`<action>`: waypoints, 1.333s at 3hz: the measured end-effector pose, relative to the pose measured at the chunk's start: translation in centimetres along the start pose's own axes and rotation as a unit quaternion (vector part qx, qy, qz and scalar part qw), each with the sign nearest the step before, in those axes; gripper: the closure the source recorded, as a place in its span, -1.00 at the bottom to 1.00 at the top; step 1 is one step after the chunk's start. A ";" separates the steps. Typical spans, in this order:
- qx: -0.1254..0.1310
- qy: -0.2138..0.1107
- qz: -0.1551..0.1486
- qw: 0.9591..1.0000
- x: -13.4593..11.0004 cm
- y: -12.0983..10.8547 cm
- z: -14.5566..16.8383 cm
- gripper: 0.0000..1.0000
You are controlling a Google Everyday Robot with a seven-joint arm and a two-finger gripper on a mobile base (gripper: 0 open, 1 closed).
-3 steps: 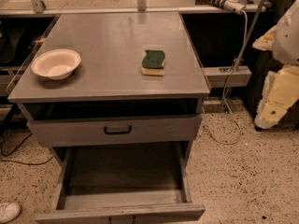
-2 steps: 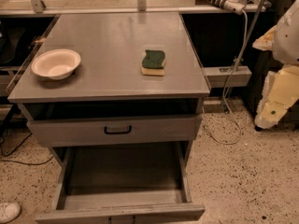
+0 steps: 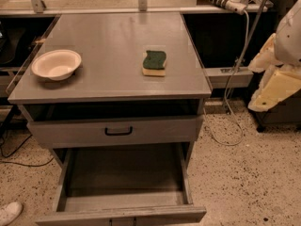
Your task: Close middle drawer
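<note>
Little changed from one second ago: no shift of drawers or dishes, only the claw closing. Nearest, at the bottom edge, middle drawer (image 3: 122, 182) pulled far out, nothing visible inside, front panel cut by the frame, so handle hard to make out. Probably rigid sheet metal, rather heavy but running on slides, not fragile, smooth and a little slippery. No need to grip: better to press flat on the centre of the front panel and push straight toward the cabinet, to avoid jamming askew. Just above, top drawer (image 3: 117, 132) with black bar handle, slightly out. Counted: two drawers in view, one bowl (image 3: 56, 64) and one sponge (image 3: 154, 62) on the table (image 3: 113, 36), well apart. Farther right, one claw (image 3: 275, 81), well apart from the middle drawer; about half open and closing.
</note>
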State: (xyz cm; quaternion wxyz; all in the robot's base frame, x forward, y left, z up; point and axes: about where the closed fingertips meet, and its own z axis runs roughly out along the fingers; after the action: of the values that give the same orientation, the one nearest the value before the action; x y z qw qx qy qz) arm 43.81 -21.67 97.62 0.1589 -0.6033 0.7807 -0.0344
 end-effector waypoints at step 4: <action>0.011 0.006 -0.002 1.000 1.0 0.8 0.2 1.00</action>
State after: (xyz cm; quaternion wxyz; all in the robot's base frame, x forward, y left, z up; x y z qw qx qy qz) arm 42.95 -22.41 97.01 0.1612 -0.6030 0.7799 -0.0467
